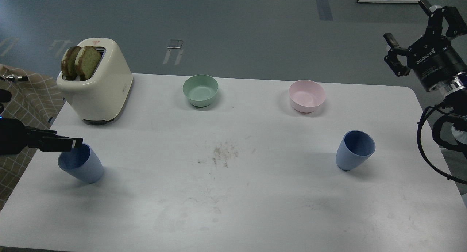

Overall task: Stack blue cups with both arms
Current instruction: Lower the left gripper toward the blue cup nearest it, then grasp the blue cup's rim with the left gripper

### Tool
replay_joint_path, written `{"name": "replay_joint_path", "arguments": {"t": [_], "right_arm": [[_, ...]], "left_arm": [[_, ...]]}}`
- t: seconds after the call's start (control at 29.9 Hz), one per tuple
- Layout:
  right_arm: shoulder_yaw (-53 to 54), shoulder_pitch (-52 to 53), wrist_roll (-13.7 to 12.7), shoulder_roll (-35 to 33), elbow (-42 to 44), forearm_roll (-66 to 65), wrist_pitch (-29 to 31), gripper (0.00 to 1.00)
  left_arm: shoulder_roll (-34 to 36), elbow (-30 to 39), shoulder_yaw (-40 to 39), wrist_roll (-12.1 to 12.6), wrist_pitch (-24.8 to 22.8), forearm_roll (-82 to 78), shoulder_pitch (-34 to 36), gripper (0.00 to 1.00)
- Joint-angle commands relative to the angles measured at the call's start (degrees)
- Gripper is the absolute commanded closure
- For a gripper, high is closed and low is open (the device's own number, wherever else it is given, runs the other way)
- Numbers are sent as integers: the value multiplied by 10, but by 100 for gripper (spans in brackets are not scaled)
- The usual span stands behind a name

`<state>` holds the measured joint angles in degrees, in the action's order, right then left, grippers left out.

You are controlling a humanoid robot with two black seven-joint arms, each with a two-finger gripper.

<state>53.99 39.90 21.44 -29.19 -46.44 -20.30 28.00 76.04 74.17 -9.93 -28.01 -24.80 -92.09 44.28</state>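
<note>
Two light-blue cups stand upright on the white table (233,208). The left blue cup (83,168) is near the table's left edge and the right blue cup (354,151) is at the right. My left gripper (71,144) comes in from the left, seen side-on and dark. Its tip lies over the far rim of the left cup; I cannot tell its fingers apart or whether it touches the cup. My right gripper (405,22) is open and empty, held high beyond the table's far right corner, far from the right cup.
A cream toaster (102,87) with two toast slices stands at the back left. A green bowl (200,90) and a pink bowl (307,95) sit along the back. A crumb smear (222,153) marks the table's middle. Checkered cloth (33,98) lies beyond the left edge.
</note>
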Motion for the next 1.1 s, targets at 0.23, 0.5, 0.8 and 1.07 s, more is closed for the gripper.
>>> {"name": "replay_joint_path", "arguments": {"t": [0.23, 0.5, 0.8, 1.07], "right_arm": [[1, -2, 0, -1, 0, 0, 0, 1], [2, -2, 0, -1, 0, 0, 0, 1], [1, -3, 0, -3, 0, 0, 0, 1], [2, -5, 0, -3, -1, 0, 0, 1]], "left_arm": [[-12, -23, 0, 0, 9, -1, -17, 4], [-20, -31, 0, 0, 12, -13, -27, 5], [-30, -43, 0, 0, 23, -14, -38, 9], [-36, -54, 0, 0, 25, -14, -41, 43]]}}
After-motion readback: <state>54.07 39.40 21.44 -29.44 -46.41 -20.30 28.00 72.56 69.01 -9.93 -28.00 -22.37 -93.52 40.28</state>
